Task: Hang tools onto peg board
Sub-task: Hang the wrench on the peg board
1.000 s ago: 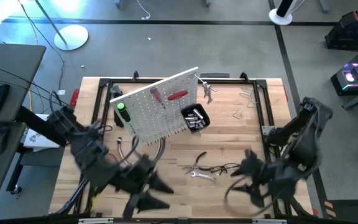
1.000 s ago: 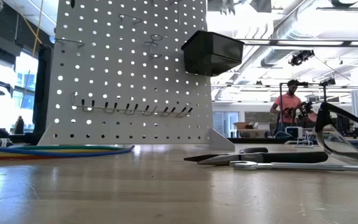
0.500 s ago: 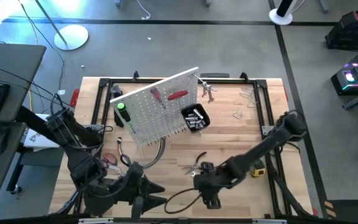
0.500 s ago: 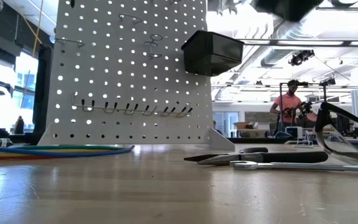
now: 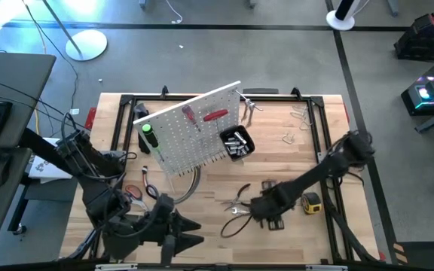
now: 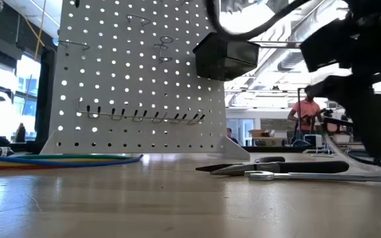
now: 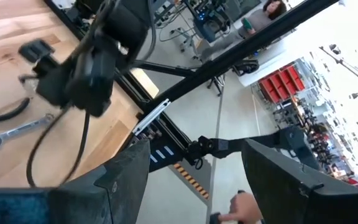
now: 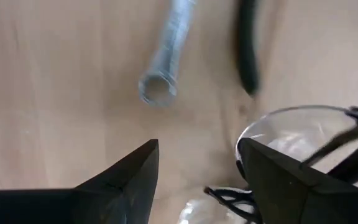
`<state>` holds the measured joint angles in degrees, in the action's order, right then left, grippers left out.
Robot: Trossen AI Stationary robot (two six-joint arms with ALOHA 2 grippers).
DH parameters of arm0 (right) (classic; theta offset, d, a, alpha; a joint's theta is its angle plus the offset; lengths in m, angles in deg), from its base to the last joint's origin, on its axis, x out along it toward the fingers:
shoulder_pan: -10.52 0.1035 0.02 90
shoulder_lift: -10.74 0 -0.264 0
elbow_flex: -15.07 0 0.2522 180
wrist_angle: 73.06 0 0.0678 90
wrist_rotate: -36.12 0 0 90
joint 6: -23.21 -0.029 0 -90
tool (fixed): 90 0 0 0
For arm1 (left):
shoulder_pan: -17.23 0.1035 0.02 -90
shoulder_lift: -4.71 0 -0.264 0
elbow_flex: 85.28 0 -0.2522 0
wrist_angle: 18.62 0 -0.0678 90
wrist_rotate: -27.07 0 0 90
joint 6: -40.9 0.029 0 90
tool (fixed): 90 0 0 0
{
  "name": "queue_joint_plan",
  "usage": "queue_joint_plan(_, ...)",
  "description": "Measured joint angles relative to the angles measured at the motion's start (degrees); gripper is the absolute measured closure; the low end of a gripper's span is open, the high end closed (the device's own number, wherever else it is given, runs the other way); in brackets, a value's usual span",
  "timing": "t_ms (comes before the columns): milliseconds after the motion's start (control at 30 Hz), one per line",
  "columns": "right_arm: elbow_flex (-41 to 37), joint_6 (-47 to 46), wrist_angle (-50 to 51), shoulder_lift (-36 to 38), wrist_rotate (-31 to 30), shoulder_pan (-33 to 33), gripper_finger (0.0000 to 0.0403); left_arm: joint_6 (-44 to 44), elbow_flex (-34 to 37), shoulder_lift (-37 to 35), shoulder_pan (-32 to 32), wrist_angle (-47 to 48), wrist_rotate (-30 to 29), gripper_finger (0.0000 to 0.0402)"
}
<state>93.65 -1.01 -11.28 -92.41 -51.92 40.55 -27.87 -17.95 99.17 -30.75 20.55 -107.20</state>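
Both arms active; right end effector (image 5: 268,213) has come down from above, now low over wrench (image 5: 244,213) and pliers (image 5: 239,196), fingers apart, empty. Left end effector (image 5: 178,233) parked near front edge, fingers apart. Peg board (image 5: 191,128) behind. Likely pickup next.

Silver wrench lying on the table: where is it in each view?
High: wrench below centre.
Low: lower right, lying flat.
Left wrist: left edge.
Right wrist: top centre, blurred, probably it.
Shared landmark: black-handled pliers right beside it.
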Motion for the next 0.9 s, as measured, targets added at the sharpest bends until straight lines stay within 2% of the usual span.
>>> queue_joint_plan(100,-5.99,-4.65,-4.29,5.96,0.58,-0.89,0.0181,0.6,0.0,0.0,0.15,0.0,-0.06,0.0154)
queue_joint_plan(233,-9.28,-10.44,-13.18,12.09,1.94,-0.16,0.0181,2.83,0.0,0.0,1.02,0.0,-0.1,0.0154)
queue_joint_plan(367,-9.25,-14.12,-13.87,10.55,0.18,1.8,0.0186,4.42,0.0,0.0,2.27,0.02,-0.09,0.0154)
queue_joint_plan(567,-7.68,-18.22,-14.1,4.51,-0.94,1.02,0.0208,5.06,0.0,0.0,3.44,0.05,0.7,0.0154)
queue_joint_plan(700,-7.24,-18.11,-14.7,4.57,-1.69,-1.31,0.022,5.42,0.0,-0.01,3.46,0.05,1.02,0.0154)
queue_joint_plan(900,-7.86,-15.83,-15.3,4.52,1.15,-2.05,0.0233,5.96,0.0,-0.02,3.72,0.09,1.67,0.0154)
